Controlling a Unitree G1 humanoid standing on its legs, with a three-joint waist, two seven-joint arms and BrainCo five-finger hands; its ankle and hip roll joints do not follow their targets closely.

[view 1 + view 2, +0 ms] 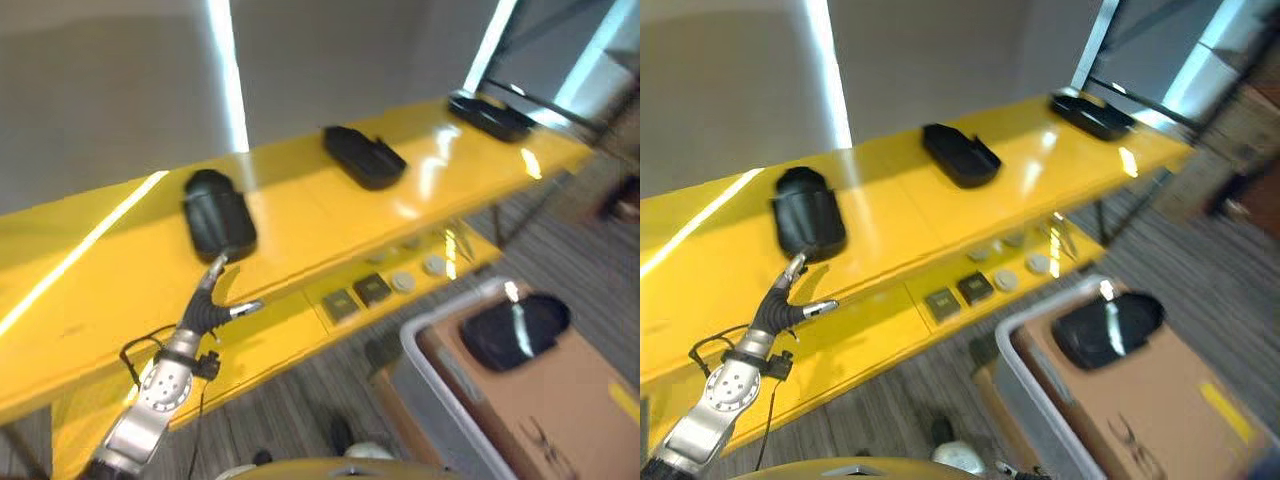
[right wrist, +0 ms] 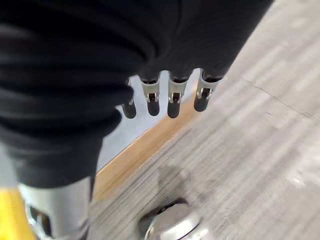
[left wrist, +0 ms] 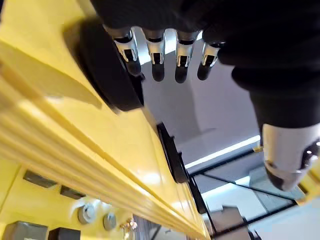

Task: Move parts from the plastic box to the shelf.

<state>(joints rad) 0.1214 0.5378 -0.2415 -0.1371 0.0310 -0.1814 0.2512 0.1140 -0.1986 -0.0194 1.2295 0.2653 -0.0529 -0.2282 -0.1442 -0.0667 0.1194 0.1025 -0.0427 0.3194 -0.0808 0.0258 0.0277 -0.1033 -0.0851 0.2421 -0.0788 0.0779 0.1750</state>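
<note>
Grey plastic box (image 1: 432,372) sits nearest you, low on the right, its pale rim around a brown cardboard sheet (image 1: 560,400). You have 1 black part (image 1: 515,330) left there, lying on the cardboard near the far corner.

Your right hand (image 2: 170,97) hangs over striped grey floor (image 2: 260,125), fingers straight and relaxed, holding nothing.

Further in runs the lower yellow ledge (image 1: 300,330). On it you can count 4 dark square blocks (image 1: 356,296) in two rows, and past them a cluster of small round discs (image 1: 404,281) — at least 3, though blur makes an exact count doubtful.

Your left hand (image 1: 212,300) reaches up from the lower left to the front lip of the yellow shelf (image 1: 300,210). Its fingers (image 3: 157,55) are extended and spread, thumb out to the side — a released hand, grasping nothing. From the head views the fingertips end right at the near edge of the first black part (image 1: 218,218); from the wrist view they hover just beside its rim, and you cannot tell whether they touch it.

You have 3 black parts on the shelf top, spaced well apart in a row running away to the right: that first 1, a second part (image 1: 364,156) at mid-shelf, and a third part (image 1: 490,115) at the far end. Behind the shelf stands a grey wall (image 1: 120,90).
</note>
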